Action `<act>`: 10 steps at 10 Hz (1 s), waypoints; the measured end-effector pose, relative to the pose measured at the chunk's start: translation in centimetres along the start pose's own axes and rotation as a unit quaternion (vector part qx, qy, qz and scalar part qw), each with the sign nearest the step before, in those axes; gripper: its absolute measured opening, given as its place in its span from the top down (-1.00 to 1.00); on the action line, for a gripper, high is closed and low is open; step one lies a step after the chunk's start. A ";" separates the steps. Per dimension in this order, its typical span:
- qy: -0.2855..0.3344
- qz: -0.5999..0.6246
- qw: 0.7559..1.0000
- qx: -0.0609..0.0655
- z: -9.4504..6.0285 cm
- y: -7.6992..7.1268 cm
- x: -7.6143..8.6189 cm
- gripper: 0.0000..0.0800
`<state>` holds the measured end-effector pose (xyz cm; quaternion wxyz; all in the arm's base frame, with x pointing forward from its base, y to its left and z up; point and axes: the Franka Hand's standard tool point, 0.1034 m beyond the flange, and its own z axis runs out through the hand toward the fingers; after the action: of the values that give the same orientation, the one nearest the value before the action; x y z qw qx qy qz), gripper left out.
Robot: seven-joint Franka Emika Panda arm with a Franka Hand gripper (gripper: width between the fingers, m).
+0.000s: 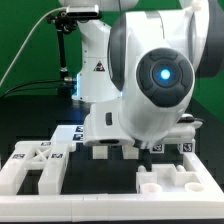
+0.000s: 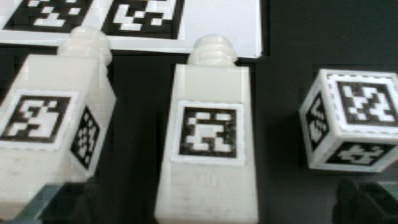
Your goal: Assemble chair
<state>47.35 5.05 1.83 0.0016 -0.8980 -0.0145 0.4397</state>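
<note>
In the wrist view two white blocky bars of the chair lie side by side on the black table, each with a black-and-white tag: the middle bar point(image 2: 214, 130) and another bar point(image 2: 63, 110). A small tagged cube point(image 2: 356, 115) stands beside them. My gripper point(image 2: 210, 206) is open. Its dark fingers point(image 2: 43, 206) straddle the near end of the middle bar, with a gap on each side. In the exterior view the gripper point(image 1: 112, 150) hangs low over the table, and the arm partly hides the bars.
The marker board point(image 2: 125, 20) lies just beyond the bars' pointed ends and also shows in the exterior view point(image 1: 66, 134). A large white tagged chair piece point(image 1: 28, 168) lies at the exterior view's front left. Another white piece point(image 1: 170, 185) lies at the front right.
</note>
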 end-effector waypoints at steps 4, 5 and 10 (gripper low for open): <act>-0.012 -0.001 1.000 -0.002 1.3 -0.1 -0.2 -0.62; -0.012 -0.001 1.000 -0.002 1.3 -0.1 -0.2 -0.62; -0.012 -0.001 1.000 -0.002 1.3 -0.1 -0.2 0.29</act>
<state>46.21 5.09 1.17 -0.0001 -0.8925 -0.0164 0.4508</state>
